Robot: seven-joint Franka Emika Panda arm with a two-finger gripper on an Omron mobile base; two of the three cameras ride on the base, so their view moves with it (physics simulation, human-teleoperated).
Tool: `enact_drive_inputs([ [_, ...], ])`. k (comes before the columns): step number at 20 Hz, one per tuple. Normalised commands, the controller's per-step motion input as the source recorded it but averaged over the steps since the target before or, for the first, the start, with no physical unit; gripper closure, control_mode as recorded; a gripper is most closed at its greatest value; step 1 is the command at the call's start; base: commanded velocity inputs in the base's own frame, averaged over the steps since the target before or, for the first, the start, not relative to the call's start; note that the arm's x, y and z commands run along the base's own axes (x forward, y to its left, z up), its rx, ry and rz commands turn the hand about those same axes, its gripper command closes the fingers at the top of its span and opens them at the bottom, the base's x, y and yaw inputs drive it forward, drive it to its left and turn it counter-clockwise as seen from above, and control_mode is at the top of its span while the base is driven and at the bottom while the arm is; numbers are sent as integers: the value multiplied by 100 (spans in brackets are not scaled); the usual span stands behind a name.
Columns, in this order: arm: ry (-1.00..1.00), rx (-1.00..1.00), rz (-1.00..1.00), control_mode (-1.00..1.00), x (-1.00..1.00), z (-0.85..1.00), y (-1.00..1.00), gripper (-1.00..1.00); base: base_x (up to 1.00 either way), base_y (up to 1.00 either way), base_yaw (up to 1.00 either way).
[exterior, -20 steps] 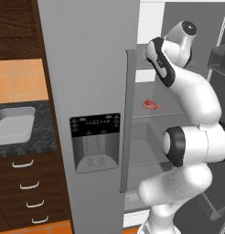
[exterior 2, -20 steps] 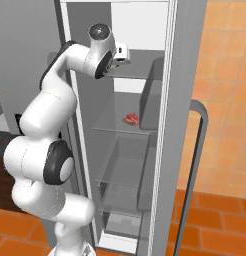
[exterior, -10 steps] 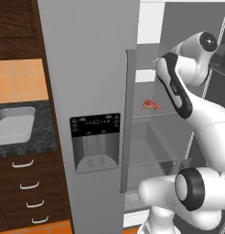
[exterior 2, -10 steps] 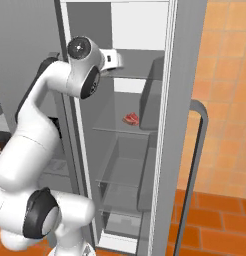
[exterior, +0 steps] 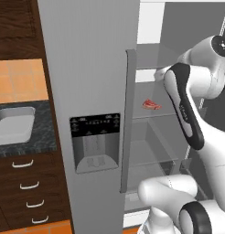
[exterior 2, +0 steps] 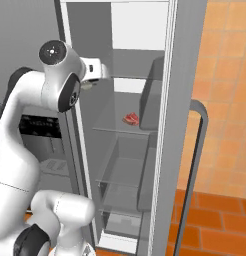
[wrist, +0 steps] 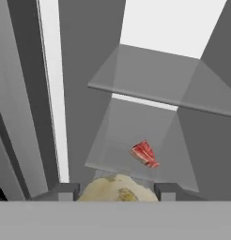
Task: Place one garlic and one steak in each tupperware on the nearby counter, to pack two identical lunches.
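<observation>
Between end effector (wrist: 116, 191) fingers, half-hidden garlic (wrist: 118, 189)

Fridge (exterior: 87, 68) matt grey metal; shelves (exterior 2: 120, 127) clear glass; steak (wrist: 145, 153) glossy red; garlic (wrist: 118, 188) papery.

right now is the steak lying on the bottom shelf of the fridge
No, the steak lies on a glass shelf with more shelves below it.

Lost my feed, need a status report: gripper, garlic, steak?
Gripper shut on garlic, at open fridge. Steak on shelf ahead. Nothing in the way.
</observation>
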Motion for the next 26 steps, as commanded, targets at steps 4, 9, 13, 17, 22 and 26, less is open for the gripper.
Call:
enact_drive_inputs([
  [4, 3, 0, 0, -100, -19, 0, 14, 100, 0, 0, 0],
  [9, 0, 0, 0, -100, 0, 0, 0, 100, 0, 0, 0],
  [13, 0, 0, 0, -100, 0, 0, 0, 100, 0, 0, 0],
  [17, 0, 0, 0, 100, 0, 0, 0, 100, -3, 4, 0],
  [22, 0, 0, 0, 100, 0, 0, 0, 100, 0, 75, 0],
  [26, 0, 0, 0, 100, 0, 0, 0, 100, 0, 86, 0],
])
